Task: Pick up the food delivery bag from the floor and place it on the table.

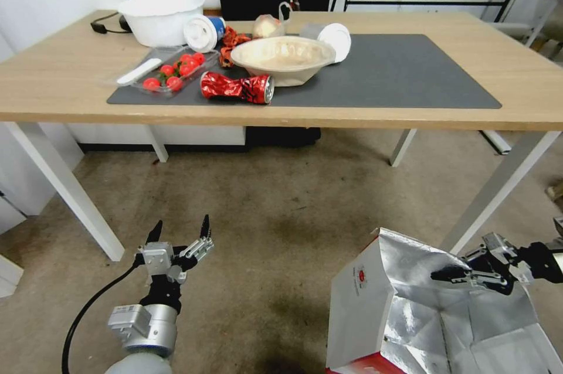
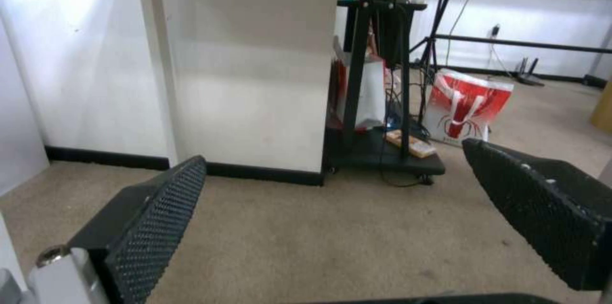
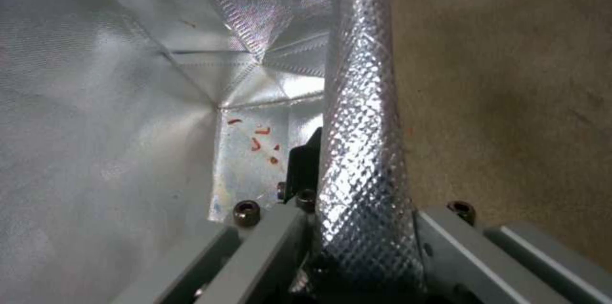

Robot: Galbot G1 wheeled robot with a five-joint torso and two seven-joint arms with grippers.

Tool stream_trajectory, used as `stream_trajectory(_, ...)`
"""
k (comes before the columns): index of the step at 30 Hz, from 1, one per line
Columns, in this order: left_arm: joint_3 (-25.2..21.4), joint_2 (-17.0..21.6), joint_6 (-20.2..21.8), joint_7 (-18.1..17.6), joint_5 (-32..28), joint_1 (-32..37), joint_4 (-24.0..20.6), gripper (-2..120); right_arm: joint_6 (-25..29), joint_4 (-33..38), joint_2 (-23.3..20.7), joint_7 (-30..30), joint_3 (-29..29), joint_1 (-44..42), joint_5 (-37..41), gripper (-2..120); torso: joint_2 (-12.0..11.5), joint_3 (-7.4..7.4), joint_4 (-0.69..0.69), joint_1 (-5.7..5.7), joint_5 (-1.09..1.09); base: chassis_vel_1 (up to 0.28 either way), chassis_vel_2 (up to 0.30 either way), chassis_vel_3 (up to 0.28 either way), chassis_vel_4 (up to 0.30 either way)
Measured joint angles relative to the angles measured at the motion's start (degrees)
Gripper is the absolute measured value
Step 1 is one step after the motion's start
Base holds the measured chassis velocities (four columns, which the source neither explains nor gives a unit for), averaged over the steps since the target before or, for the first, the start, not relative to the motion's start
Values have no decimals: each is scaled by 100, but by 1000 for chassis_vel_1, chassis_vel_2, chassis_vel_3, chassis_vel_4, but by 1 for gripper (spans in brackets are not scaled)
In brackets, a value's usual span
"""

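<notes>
The food delivery bag (image 1: 404,309) stood open-mouthed on the floor (image 1: 275,233), in front of the table (image 1: 516,75) and close beside its front right leg. The right gripper (image 1: 454,274) was seen at the bag's upper rim, and in the right wrist view its jaws were closed on the foil-lined wall (image 3: 360,151), one finger inside the bag and the other outside. The left gripper (image 1: 179,233) was held above bare floor, well apart from the bag, with its fingers (image 2: 153,227) spread and nothing between them.

The bag was judged light and apparently empty, since only foil and a few red flecks were seen inside. Its paper walls looked thin and creased, so buckling or tearing at a pinched rim was considered likely, and the foil lining was judged slippery. No handles could be made out; a reinforced edge or a fold in the rim was thought the safer hold. The mat's right half (image 1: 410,69) lay bare.
</notes>
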Motion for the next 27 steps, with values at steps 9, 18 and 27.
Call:
stream_trajectory(9, -4, 13, 0, -5, 6, 15, 4, 100, 0, -1, -1, 0, -7, 3, -8, 0, 203, 144, 0, 61, 0, 0, 0, 0, 0)
stream_trajectory(18, -4, 14, 11, -15, -3, 4, 3, 100, -32, 44, -44, 0, -23, 27, 24, 0, 414, 287, 0, 128, 0, 0, 0, 0, 0)
stream_trajectory(27, -16, 26, 15, -19, -28, 6, -5, 100, -82, 114, -65, 0, -51, 69, 48, 0, 638, 434, 0, 205, 0, 0, 0, 0, 0)
